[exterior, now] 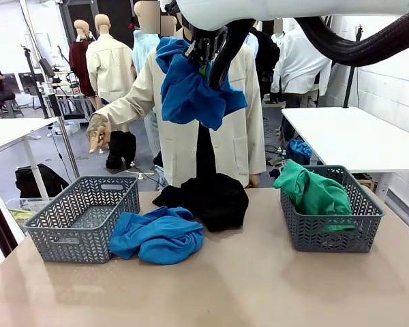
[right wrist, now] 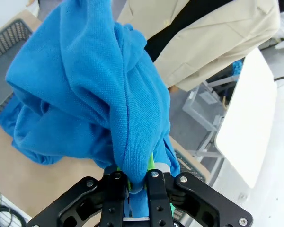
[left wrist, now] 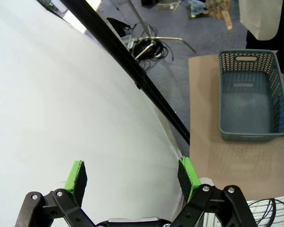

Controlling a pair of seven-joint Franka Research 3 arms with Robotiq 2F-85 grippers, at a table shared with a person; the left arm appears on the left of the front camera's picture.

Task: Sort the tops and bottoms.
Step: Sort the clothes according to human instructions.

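My right gripper [exterior: 201, 51] hangs high over the middle of the table, shut on a bright blue top [exterior: 194, 92] that dangles bunched below it. In the right wrist view the fingers [right wrist: 114, 182] pinch a fold of this top [right wrist: 94, 94]. A second blue top [exterior: 157, 235] lies crumpled on the table beside the left basket [exterior: 61, 238]. Behind it lies a black bottom [exterior: 215, 197]. A green bottom [exterior: 313, 191] fills the right basket [exterior: 327, 238]. My left gripper [left wrist: 132, 175] is open, holding nothing, above and to the side of the left basket [left wrist: 222, 94].
A mannequin in a beige jacket [exterior: 242, 122] stands at the table's far edge, one hand [exterior: 97, 129] hanging to the left. The left basket holds nothing. A white table [exterior: 354, 136] stands at the back right. The tabletop's front [exterior: 245, 286] is bare.
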